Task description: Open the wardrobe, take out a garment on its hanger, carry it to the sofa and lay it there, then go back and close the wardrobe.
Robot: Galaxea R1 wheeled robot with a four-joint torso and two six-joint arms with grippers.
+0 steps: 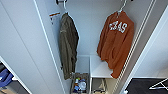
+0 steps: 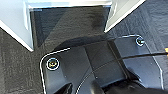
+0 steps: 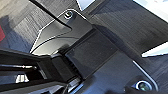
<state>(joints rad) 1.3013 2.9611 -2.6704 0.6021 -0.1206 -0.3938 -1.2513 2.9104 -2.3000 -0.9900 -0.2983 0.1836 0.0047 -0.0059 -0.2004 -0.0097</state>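
The wardrobe [image 1: 87, 30] stands open in the head view, its white doors [image 1: 22, 45] swung out to both sides. Inside on the right hangs the garment [image 1: 116, 42], a burnt-orange hooded sweatshirt with white letters on the chest. It hangs from a thin white hanger [image 1: 122, 6] hooked on the rail above. Its hem reaches down past a white shelf [image 1: 100, 67]. The left wrist view has dark parts of my left gripper [image 2: 92, 87] low over the robot's plate. The right wrist view has my right gripper [image 3: 57, 82] as dark shapes above the carpet.
A dark olive jacket [image 1: 68, 42] hangs on the left of the rail. Below it sits a basket [image 1: 80, 85] with small items. The white door bottoms [image 2: 15, 25] flank dark carpet [image 2: 70, 22]. A thin white frame [image 1: 158, 85] lies on the floor at the right.
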